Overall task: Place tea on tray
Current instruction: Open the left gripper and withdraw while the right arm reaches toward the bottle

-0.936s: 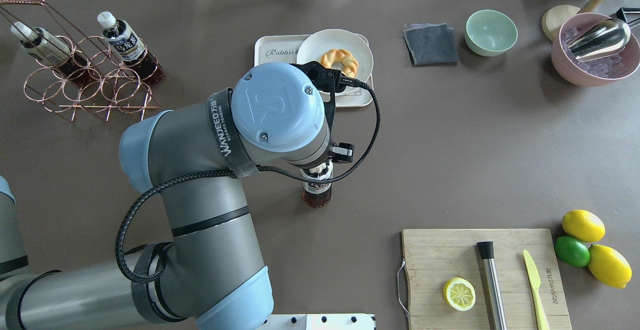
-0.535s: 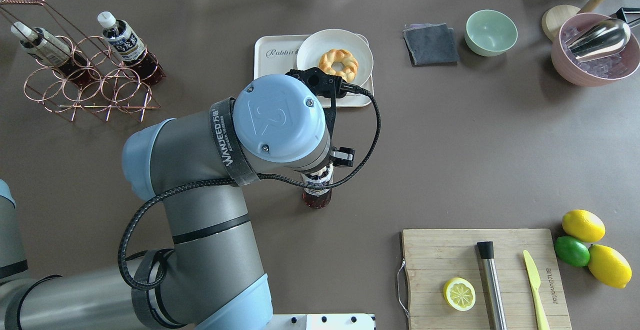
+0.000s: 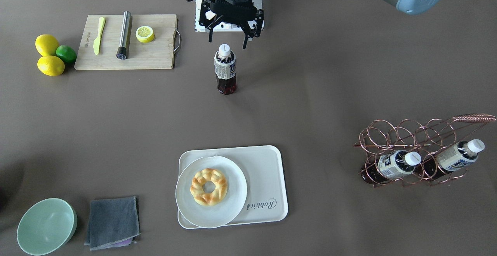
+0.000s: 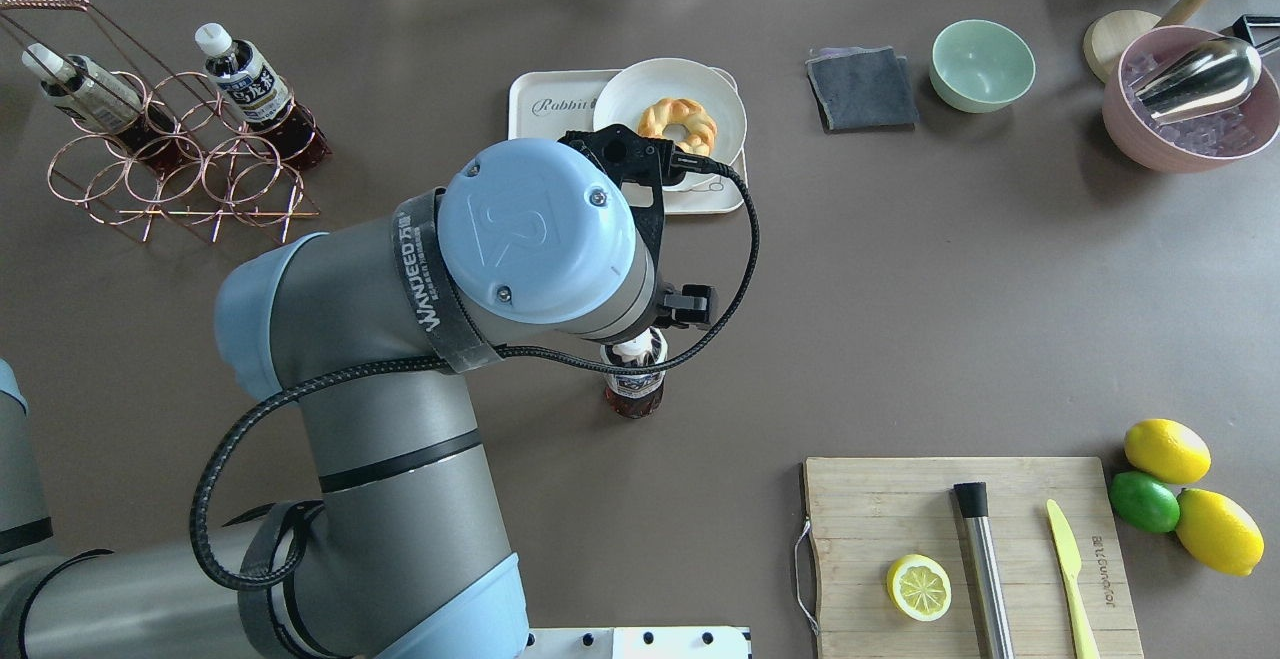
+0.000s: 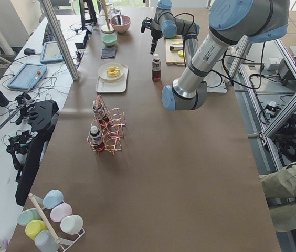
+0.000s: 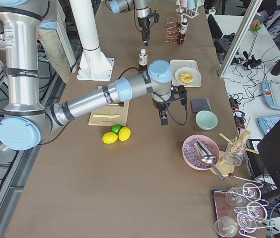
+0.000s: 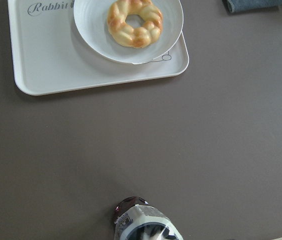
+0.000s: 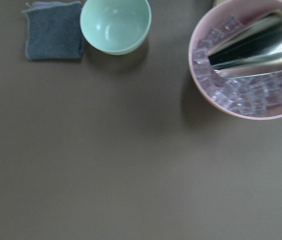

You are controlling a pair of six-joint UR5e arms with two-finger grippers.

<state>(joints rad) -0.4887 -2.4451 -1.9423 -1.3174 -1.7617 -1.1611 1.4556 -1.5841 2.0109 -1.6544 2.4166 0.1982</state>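
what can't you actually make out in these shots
Left end effector: overhead view, the left arm covers it.
Tea: left wrist view, blurred and cut off by the bottom edge.
Tray: overhead view, near edge partly behind that arm.
Right end effector: only in the exterior right view, small there.

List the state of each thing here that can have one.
tea: upright on the table, capped, ungripped
tray: carries the plate, no bottle
left gripper: open, above the tea
right gripper: open
rack bottles: capped, leaning in the copper rack
green bowl: empty
pink bowl: filled with ice, scoop inside
lemon half: cut face up
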